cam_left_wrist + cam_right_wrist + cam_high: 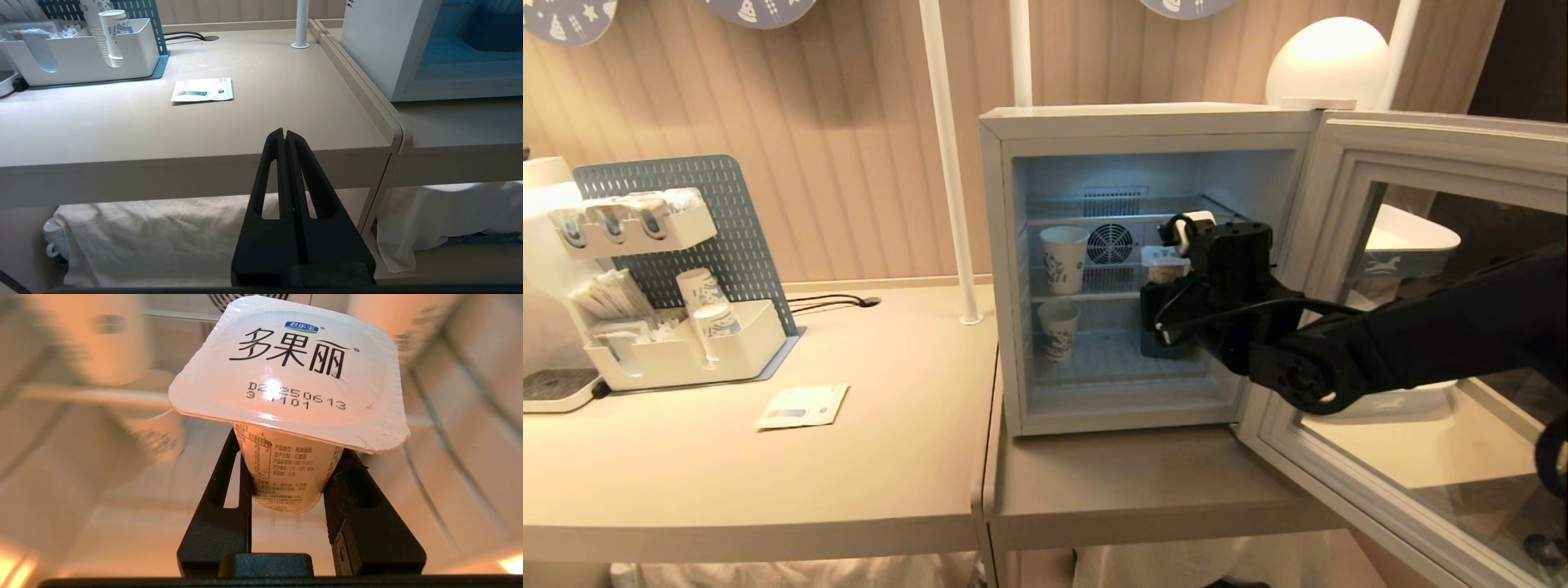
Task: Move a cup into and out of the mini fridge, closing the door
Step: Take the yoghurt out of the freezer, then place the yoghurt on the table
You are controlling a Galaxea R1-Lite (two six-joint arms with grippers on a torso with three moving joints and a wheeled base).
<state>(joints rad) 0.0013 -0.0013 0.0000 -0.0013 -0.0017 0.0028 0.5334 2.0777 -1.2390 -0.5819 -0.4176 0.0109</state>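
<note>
Gripping cup point(286, 396) by body, right gripper point(288, 486) was inside mini fridge point(1143, 122), door point(1437, 327) wide open. Advice: keep tub level, avoid paper cups point(1063, 257). Left gripper point(284, 139) closed, idle before table.

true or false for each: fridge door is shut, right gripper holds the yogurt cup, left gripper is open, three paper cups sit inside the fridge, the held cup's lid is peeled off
1. The door of the mini fridge is shut. False: it stands swung open.
2. The right gripper holds the cup. True.
3. The left gripper is open. False: its fingers are pressed together, holding nothing.
4. Three paper cups sit inside the fridge. True: two upper paper cups and a lower paper cup.
5. The cup's lid is peeled off. False: it is sealed on.
</note>
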